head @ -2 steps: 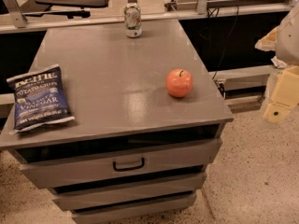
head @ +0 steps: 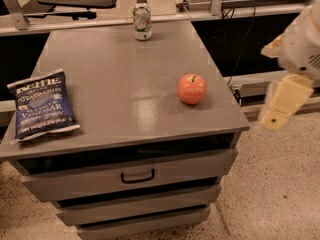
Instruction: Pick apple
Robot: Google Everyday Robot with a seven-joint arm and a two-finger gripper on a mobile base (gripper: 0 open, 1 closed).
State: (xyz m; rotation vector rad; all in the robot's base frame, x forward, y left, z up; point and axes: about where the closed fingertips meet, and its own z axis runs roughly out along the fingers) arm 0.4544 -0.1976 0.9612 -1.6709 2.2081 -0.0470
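One apple (head: 192, 89); tool (head: 281, 103) right of cabinet (head: 115, 69)

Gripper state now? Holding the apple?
Gripper: open. It is to the right of the cabinet, past its edge, and holds nothing; the apple sits on the cabinet top.

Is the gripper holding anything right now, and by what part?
Nothing. The gripper hangs beside the cabinet, apart from the apple resting on its top.
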